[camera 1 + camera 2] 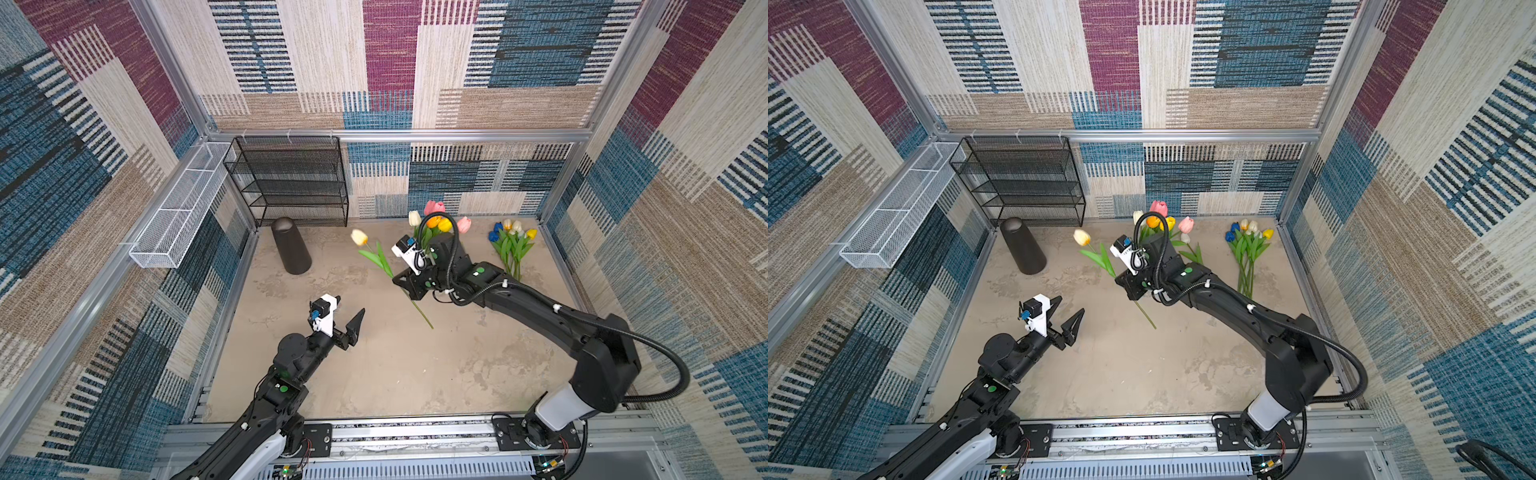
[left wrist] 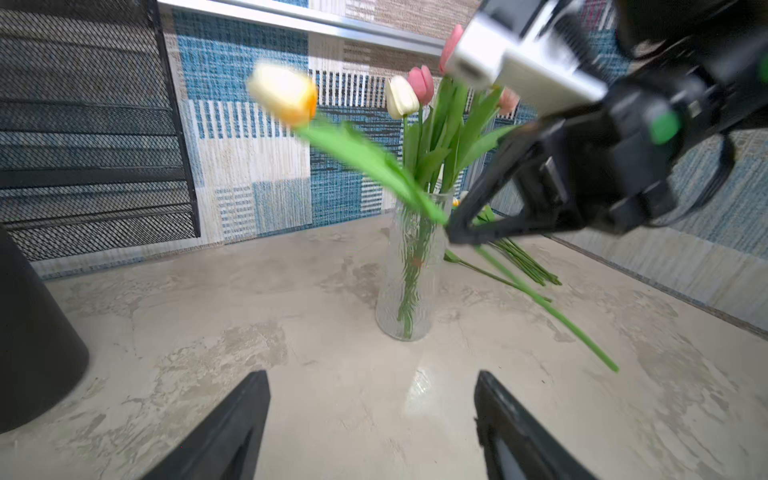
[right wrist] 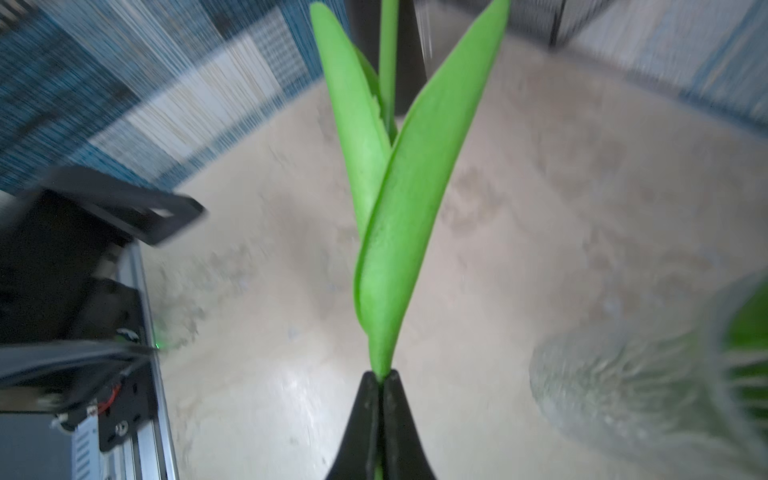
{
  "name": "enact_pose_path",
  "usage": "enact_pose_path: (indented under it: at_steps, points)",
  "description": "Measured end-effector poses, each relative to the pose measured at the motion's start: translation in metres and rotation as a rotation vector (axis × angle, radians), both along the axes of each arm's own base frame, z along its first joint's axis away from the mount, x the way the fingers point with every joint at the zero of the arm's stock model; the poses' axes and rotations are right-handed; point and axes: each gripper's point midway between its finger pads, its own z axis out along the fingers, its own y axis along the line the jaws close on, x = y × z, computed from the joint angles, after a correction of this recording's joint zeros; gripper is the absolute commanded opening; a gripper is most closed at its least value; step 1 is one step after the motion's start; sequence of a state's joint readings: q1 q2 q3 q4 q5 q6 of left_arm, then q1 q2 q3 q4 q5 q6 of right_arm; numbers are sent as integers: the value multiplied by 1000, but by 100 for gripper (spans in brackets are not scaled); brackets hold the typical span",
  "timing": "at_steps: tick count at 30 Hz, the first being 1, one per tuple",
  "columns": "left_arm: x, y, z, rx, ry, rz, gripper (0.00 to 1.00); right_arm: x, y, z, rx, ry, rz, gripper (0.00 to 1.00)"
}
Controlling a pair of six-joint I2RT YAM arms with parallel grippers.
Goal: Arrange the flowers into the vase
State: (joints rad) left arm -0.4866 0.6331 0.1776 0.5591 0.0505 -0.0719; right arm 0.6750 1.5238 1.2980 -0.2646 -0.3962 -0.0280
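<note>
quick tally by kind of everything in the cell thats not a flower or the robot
vase: 1
black cone: 1
black rack: 1
white basket: 1
total: 4

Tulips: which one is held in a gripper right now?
The cream-yellow tulip, clamped at its stem in the shut right gripper and tilted above the table. The others stand in the glass vase or lie in a bunch on the table.
</note>
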Motion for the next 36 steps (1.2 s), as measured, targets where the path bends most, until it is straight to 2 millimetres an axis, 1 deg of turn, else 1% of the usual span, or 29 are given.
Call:
enact_pose_path:
  at_steps: [1,3,4,5,6,8,11,15,18,20,22,31,34,36]
  points:
    - [1,1,2,1,-9,5,80,-1,0,30,75,-90,4,0]
    - [3,3,4,6,-26,25,80,-2,-3,78,203,-252,1,0]
    - [4,3,5,5,-31,27,80,-2,-5,97,262,-335,-2,0]
    - [5,3,6,6,-35,29,80,-2,-8,110,306,-408,-8,0]
    - [7,3,7,7,-36,34,80,1,-11,118,344,-475,-25,0]
    - [9,4,8,10,-36,45,80,8,-16,128,395,-568,-56,0]
    - [10,3,17,0,-61,45,80,23,-23,141,451,-699,-108,0]
    - [11,3,19,2,-66,46,80,31,-29,150,491,-837,-168,0]
    - [11,3,19,8,-69,47,80,37,-37,158,504,-917,-213,0]
    - [11,3,18,13,-68,48,80,45,-41,159,502,-944,-242,0]
    - [12,3,15,18,-62,50,80,53,-46,156,481,-959,-278,0]
    - [16,3,8,32,-39,53,80,72,-55,140,426,-951,-320,0]
    - [17,3,6,35,-35,53,80,69,-53,131,420,-926,-300,0]
    - [17,2,5,36,-32,53,80,67,-50,129,416,-906,-274,0]
